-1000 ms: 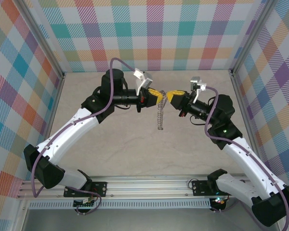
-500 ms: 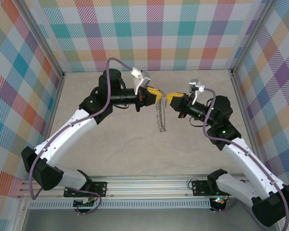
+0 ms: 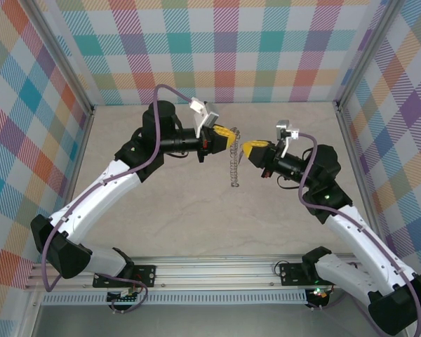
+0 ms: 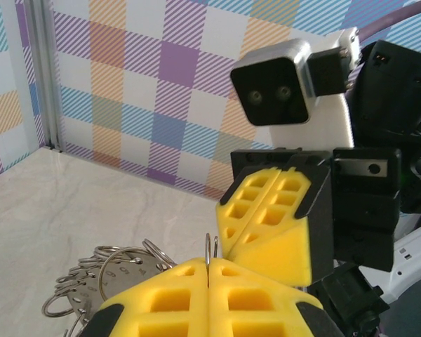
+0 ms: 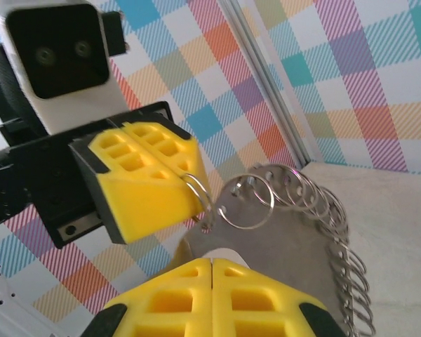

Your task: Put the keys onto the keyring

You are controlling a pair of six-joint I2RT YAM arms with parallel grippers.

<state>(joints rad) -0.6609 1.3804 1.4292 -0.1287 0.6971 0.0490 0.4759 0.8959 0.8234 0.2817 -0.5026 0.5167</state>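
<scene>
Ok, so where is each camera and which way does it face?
Top: above, behind the robot, looking down at the table; both arms show.
Left wrist: on the left arm, facing the right hand; own yellow fingers below.
Right wrist: on the right arm, facing the left hand; own fingers below.
All three share the keyring.

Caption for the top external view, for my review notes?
Left tool, shut, holds the keyring dangling over the table; right tool, shut, hovers close beside it.

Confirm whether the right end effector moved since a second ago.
Yes: right end effector drew back from the back wall, toward the near rail.
</scene>
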